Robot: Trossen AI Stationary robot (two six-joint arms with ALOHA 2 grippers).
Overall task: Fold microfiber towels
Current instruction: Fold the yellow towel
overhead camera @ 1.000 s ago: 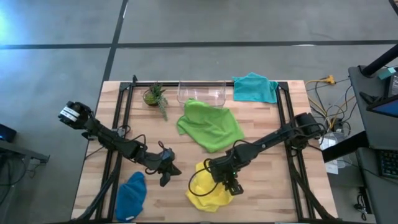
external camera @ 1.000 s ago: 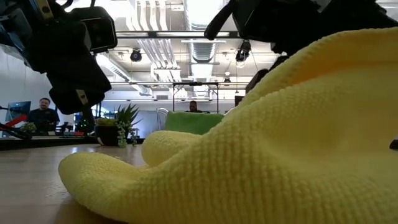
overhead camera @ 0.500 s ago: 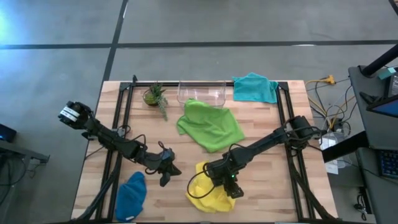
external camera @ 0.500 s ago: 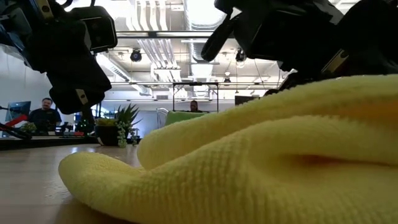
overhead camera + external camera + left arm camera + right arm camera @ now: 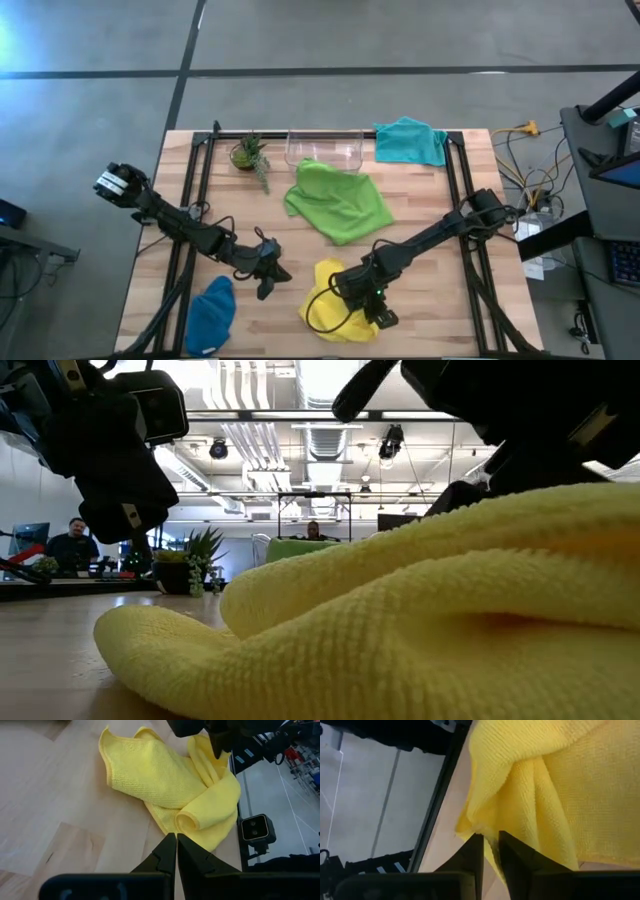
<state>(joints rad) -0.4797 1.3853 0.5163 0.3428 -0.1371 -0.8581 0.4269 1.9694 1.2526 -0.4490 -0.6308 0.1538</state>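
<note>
The right gripper [image 5: 372, 312] is closing its fingers on the yellow towel [image 5: 330, 305] at the table's [image 5: 430, 330] near edge, having shifted nearer that edge than a second ago. The left gripper [image 5: 266, 280], clenched empty, hovers just beside.

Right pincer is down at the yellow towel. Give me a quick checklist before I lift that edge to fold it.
1. Right pincer at yellow towel edge: ok.
2. Fingers nearly closed on the edge; firm grip: cannot tell.
3. Towel flat for folding: not ok, bunched.
4. Left pincer shut, beside the towel, not touching: ok.
5. Lime green towel apart from yellow: ok.
6. Dark blue towel out of the way: ok.
</note>
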